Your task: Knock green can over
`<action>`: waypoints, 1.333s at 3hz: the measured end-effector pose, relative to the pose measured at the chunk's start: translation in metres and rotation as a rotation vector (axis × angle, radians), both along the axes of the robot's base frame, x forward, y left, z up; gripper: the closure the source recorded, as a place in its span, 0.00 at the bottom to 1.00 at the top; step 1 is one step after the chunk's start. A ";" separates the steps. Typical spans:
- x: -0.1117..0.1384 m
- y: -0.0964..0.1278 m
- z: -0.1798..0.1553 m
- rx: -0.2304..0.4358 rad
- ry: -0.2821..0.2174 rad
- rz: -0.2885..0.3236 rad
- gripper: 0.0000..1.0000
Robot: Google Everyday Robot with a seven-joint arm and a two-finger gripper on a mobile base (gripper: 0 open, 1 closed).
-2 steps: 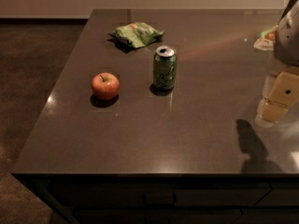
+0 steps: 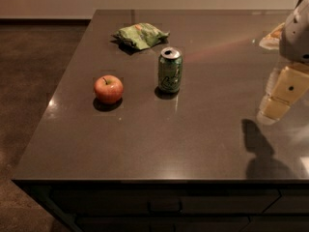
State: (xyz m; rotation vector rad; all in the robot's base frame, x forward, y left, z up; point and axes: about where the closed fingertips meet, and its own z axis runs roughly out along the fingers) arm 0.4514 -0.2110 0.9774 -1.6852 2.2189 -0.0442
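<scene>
In the camera view, the green can (image 2: pixel 170 70) stands upright on the counter (image 2: pixel 145 144), near the apple (image 2: pixel 108 89). The gripper (image 2: pixel 282 98) hovers well apart at the counter's right edge; it is open. The can is likely light, stiff and slick, so push near its base.

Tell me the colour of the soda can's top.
Silver, on the green aluminium soda can, camera view; the gripper hangs far right.

Green can (image 2: pixel 170 70) w/ pale script lettering, not legible; tool (image 2: pixel 280 99) far rt over table (image 2: pixel 193 144).
</scene>
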 end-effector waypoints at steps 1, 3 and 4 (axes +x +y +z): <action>0.034 0.019 -0.002 0.100 -0.017 -0.005 0.00; 0.111 0.074 -0.016 0.189 -0.144 -0.036 0.00; 0.148 0.101 -0.040 0.239 -0.162 -0.086 0.00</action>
